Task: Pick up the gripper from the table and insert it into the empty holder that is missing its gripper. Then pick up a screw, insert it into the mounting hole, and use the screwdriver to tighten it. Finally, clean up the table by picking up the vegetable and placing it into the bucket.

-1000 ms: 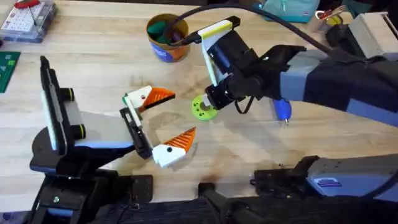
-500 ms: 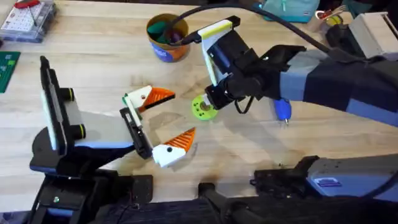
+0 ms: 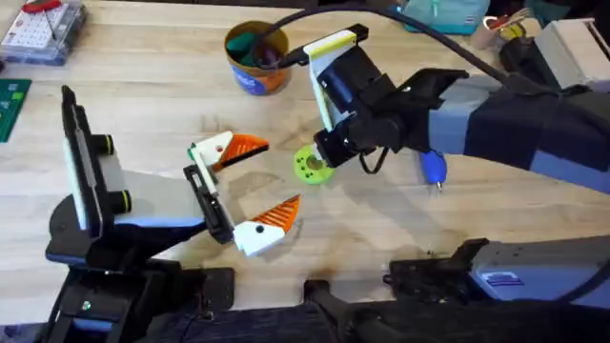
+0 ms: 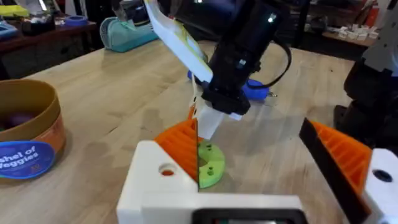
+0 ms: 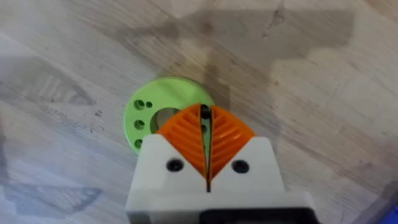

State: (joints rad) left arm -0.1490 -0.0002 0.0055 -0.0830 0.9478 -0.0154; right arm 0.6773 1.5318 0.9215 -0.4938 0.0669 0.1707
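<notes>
The disc lies mid-table, the bucket behind it, the screwdriver to its right

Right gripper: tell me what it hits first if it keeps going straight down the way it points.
The right gripper, fingers shut, points down at the green disc on the table. It would probably meet the disc first, though the gap left is unclear.

You have clear parts box at far left table corner, green board just below it. Teal case at far edge; white box, possibly equipment, far right.
</notes>
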